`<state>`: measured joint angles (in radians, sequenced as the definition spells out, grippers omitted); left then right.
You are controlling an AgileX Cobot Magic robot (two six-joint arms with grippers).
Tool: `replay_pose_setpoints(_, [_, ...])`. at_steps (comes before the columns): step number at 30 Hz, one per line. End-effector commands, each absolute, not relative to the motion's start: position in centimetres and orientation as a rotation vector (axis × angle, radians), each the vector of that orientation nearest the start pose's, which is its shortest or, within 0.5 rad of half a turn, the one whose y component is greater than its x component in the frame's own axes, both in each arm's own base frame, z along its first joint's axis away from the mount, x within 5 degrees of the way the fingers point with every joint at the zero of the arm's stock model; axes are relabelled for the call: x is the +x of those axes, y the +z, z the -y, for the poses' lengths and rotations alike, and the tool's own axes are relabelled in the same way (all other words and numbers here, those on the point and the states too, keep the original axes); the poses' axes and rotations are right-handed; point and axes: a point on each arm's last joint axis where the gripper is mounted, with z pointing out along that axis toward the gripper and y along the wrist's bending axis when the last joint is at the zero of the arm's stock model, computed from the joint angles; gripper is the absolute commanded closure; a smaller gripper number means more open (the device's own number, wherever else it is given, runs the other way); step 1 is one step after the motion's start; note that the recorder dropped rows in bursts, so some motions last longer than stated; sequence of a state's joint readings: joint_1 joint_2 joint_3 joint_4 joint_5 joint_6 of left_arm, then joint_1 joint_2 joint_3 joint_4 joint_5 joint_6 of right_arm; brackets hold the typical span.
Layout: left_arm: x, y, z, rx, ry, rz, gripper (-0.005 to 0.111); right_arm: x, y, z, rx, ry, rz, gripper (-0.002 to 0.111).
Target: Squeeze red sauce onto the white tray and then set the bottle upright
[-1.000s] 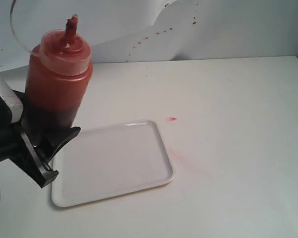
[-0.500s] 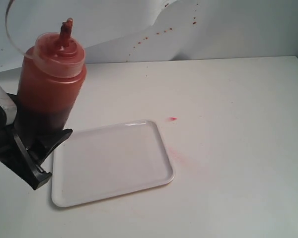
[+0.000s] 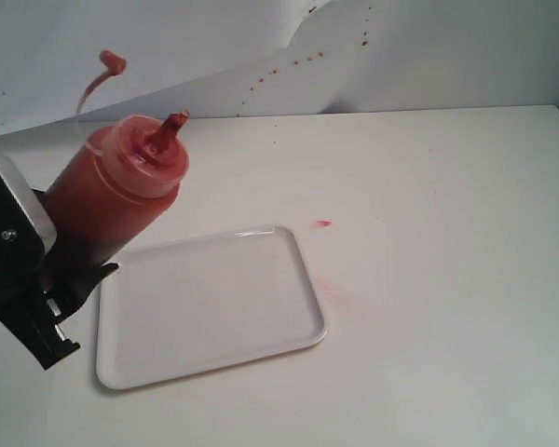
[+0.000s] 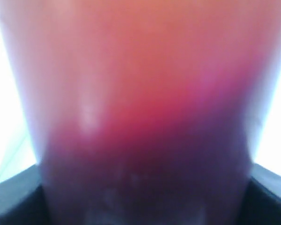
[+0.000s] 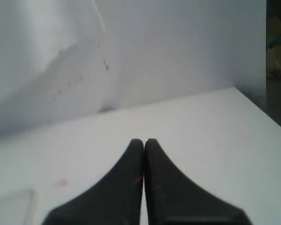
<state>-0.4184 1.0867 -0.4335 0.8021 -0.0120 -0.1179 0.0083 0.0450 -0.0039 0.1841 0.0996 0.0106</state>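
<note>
My left gripper (image 3: 74, 300) is shut on the lower part of the bottle (image 3: 121, 191) at the left of the exterior view. The bottle leans to the right, toward the white tray (image 3: 214, 303), with its red nozzle (image 3: 172, 126) pointing up and to the right. The small red cap (image 3: 112, 63) hangs in the air on its thin strap. Dark red sauce (image 3: 84, 228) fills the lower bottle. In the left wrist view the blurred bottle (image 4: 140, 93) fills the frame between black fingers (image 4: 11, 197). No sauce shows on the tray. My right gripper (image 5: 144, 141) is shut and holds nothing.
A small red spot (image 3: 323, 223) and a faint pink smear (image 3: 340, 298) mark the white table just right of the tray. Red specks dot the white backdrop (image 3: 289, 63). The table's far edge meets that backdrop. The right gripper does not show in the exterior view.
The bottle has gone from upright to leaning right toward the tray, and it sits lower. Its cap strap has swung over. The left gripper turned with it.
</note>
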Motion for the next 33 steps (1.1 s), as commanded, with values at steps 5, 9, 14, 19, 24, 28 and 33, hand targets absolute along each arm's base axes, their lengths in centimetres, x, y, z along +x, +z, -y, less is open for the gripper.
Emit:
replay_pose_setpoints(5, [23.2, 24.2, 10.0, 1.296, 0.299, -1.732, 0.107, 5.5, 23.4, -0.5, 0.353, 0.454, -1.521, 0.108])
replay_pose_setpoints(9, [25.4, 22.8, 9.5, 1.335, 0.325, -1.744, 0.107, 4.4, 27.5, -0.9, 0.253, 0.450, -1.447, 0.108])
replay_pose_setpoints(14, [26.4, 23.8, 5.7, 1.386, 0.529, -1.698, 0.107, 6.4, 30.5, -1.4, 0.127, 0.374, -1.539, 0.108])
replay_pose_setpoints(19, [26.3, 24.0, 5.3, 1.521, 0.646, -1.613, 0.107, 13.0, 33.7, -4.2, -0.213, 0.535, -1.808, 0.108])
replay_pose_setpoints(24, [26.3, 24.0, 5.1, 1.627, 0.729, -1.549, 0.107, 17.7, 36.3, -6.7, -0.588, 0.743, -1.716, 0.108])
replay_pose_setpoints(28, [26.3, 23.9, 4.7, 1.703, 0.815, -1.515, 0.107, 20.7, 36.8, -7.8, -0.763, 0.883, -1.615, 0.108])
replay_pose_setpoints(33, [26.4, 24.0, 4.6, 1.857, 0.938, -1.369, 0.107, 24.3, 35.7, -8.0, -0.800, 0.945, -1.642, 0.108])
